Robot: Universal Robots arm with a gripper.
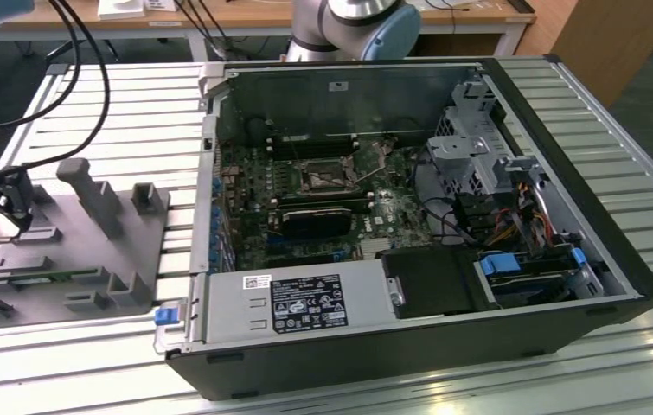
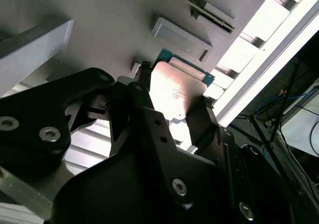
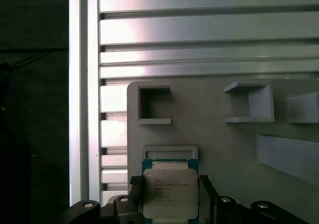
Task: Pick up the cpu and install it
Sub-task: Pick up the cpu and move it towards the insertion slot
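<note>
The pincer looks clamped on the cpu by its thin edges just over the grey fixture, so honestly any skewed grip could let it tilt or slip out.

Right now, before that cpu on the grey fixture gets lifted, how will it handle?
The cpu looks a flat, metal-topped slab: probably stiff, unlikely to roll. Its shiny top and thin green edge suggest a slippery, shallow hold. Small and thin, it is likely light.

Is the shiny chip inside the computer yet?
Not yet, it's out. The cpu sits in the hand over the grey fixture, outside the case.
</note>
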